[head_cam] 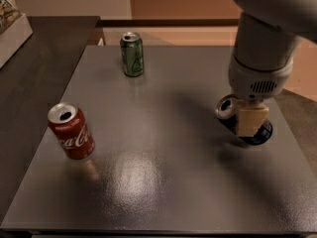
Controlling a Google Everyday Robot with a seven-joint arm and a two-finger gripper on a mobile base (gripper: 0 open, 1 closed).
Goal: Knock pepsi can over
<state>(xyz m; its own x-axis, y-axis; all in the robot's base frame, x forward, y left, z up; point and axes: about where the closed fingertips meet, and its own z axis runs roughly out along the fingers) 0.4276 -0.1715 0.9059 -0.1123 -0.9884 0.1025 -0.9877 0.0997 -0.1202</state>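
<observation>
The pepsi can [227, 108] is at the right side of the grey table [163, 182]. It is dark with a silver top and is tilted far over, its top pointing left and its dark base [262, 132] to the right. My gripper [251, 127] hangs down from the large white arm and is right against the can's body, hiding most of it. A cream part of the gripper covers the can's middle.
A red Coca-Cola can [72, 131] stands upright at the left front of the table. A green can [132, 54] stands at the back, left of centre. A dark counter [39, 58] with a white box [12, 31] lies to the left.
</observation>
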